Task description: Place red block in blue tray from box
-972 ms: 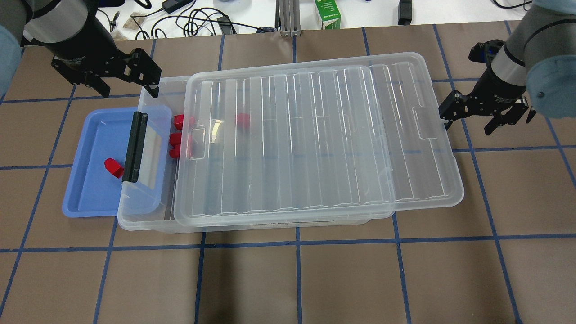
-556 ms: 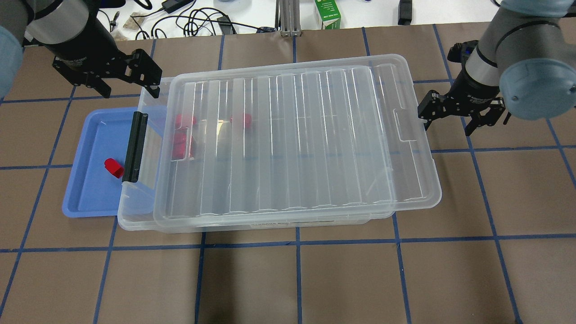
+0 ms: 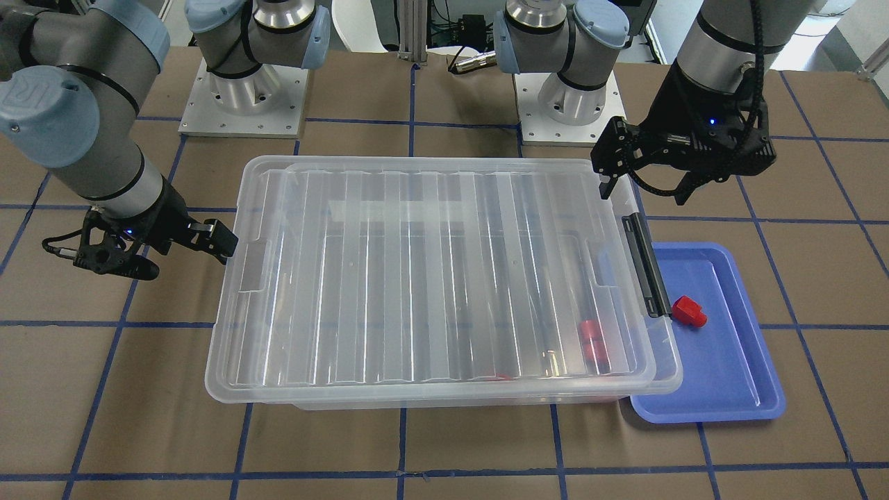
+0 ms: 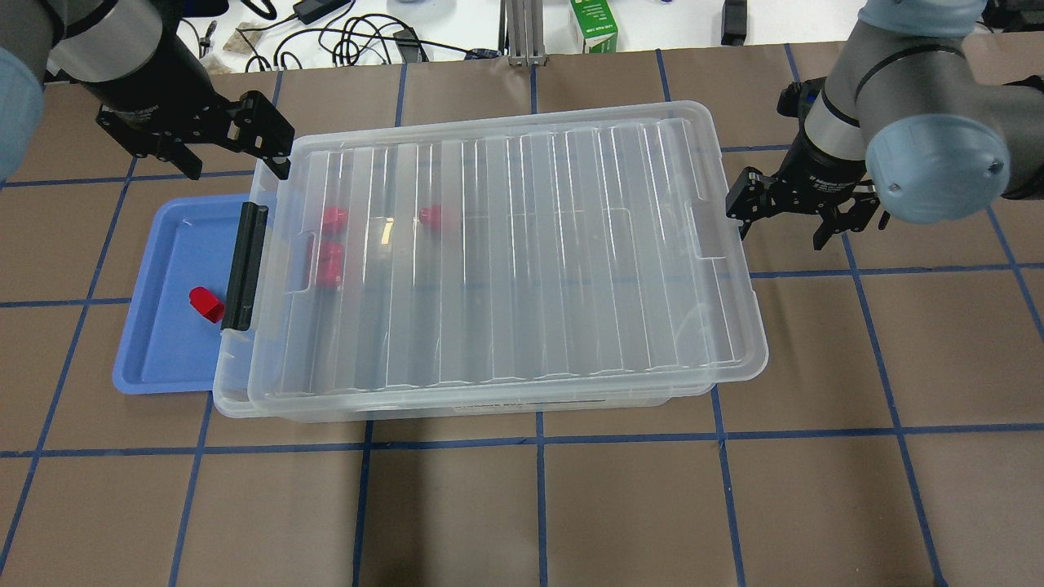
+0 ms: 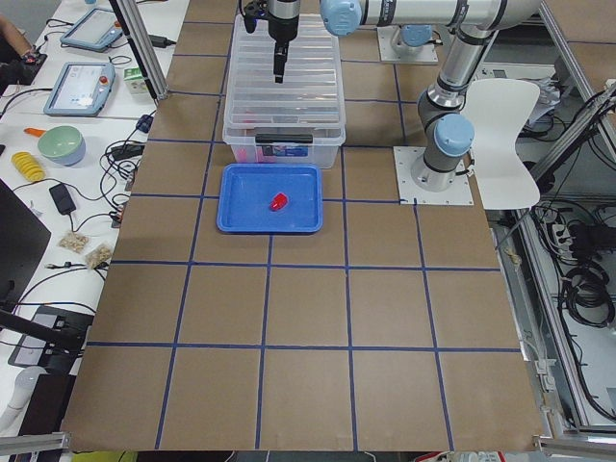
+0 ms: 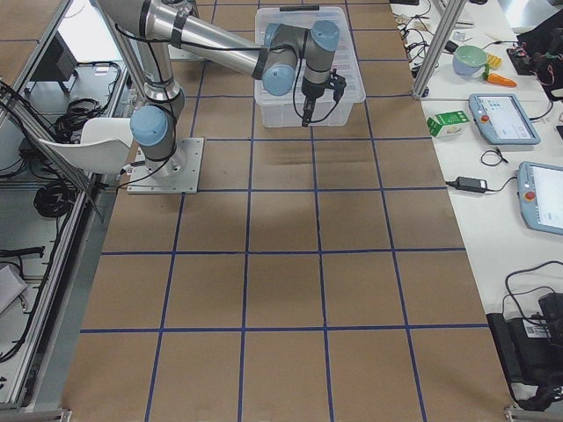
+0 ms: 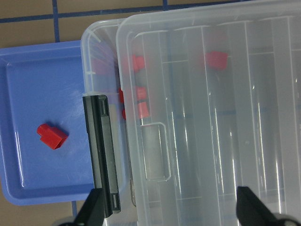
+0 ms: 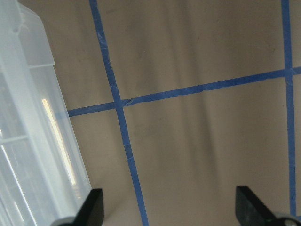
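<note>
The box [image 4: 236, 401] is a clear bin with a black latch [image 4: 245, 265] on its left end. Its ribbed lid [image 4: 506, 253] lies over it, slightly skewed. Three red blocks [image 4: 432, 217] show through the lid near the left end. Another red block [image 4: 205, 303] lies in the blue tray [image 4: 163, 350], whose right part sits under the box's latch end. My left gripper [image 4: 232, 161] is open and empty above the box's far left corner. My right gripper [image 4: 779, 231] is open and empty, one finger at the lid's right edge. The left wrist view shows the tray [image 7: 33, 89] and its block [image 7: 51, 135].
A green carton [image 4: 593, 24] and cables [image 4: 359, 37] lie past the table's far edge. The two arm bases [image 3: 243, 97] stand on the robot's side of the table. Brown table surface with a blue tape grid surrounds the box.
My right gripper has moved left and the lid has slid left with it, now narrowing the open gap at the box's left end. The left arm has not moved.
</note>
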{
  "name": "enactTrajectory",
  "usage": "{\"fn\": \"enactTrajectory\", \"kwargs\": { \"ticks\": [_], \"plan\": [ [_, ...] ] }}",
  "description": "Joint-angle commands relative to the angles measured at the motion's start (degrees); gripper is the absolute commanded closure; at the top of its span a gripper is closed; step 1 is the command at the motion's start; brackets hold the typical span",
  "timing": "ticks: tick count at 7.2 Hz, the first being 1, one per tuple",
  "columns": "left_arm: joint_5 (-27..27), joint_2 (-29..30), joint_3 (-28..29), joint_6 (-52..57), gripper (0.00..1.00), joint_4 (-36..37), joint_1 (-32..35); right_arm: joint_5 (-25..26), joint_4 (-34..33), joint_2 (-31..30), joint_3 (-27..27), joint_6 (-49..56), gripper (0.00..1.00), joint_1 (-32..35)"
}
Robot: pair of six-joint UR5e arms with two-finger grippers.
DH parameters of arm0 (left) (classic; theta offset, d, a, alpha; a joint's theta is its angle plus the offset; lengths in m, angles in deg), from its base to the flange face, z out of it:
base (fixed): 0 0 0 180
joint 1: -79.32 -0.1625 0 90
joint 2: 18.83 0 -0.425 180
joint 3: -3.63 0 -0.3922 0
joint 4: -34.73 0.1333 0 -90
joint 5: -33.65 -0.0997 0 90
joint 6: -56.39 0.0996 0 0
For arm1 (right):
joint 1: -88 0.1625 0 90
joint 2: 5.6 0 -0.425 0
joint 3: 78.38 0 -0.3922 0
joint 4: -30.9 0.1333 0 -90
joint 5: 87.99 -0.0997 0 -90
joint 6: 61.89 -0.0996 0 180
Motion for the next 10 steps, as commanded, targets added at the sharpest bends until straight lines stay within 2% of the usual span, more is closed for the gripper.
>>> {"fn": "enactTrajectory", "kwargs": {
  "ticks": [1, 2, 4, 5, 6, 8, 10],
  "plan": [
    [0.0, 0.0, -0.12, -0.09, 0.0, -0.02, 0.0, 0.03, -0.01, -0.32, -1.17, -0.3, 0.0, 0.35],
    [0.0, 0.0, -0.12, -0.09, 0.0, 0.06, 0.0, 0.29, 1.3, -0.76, -4.66, -0.04, 0.0, 0.26],
    [0.0, 0.0, -0.12, -0.09, 0.0, 0.07, 0.0, 0.21, 14.78, -2.33, -14.05, -0.48, 0.0, 0.35],
    [-0.09, 0.0, -0.21, -0.09, 0.0, -0.02, 0.0, 0.12, 20.06, -5.48, -15.84, -2.48, 0.0, 0.44],
    [-0.09, -0.26, -0.38, 0.0, 0.0, -0.02, 0.0, 0.12, 21.07, -7.77, -15.69, -5.37, 0.0, 2.0],
    [-0.09, -0.26, -0.38, 0.0, 0.0, 0.07, 0.0, 0.38, 21.17, -8.06, -14.38, -10.37, 0.0, 6.65],
    [-0.09, -0.18, -0.21, 0.0, 0.0, 0.07, 0.0, 0.9, 21.0, -8.84, -12.35, -10.32, 0.0, 7.2]
  ]
}}
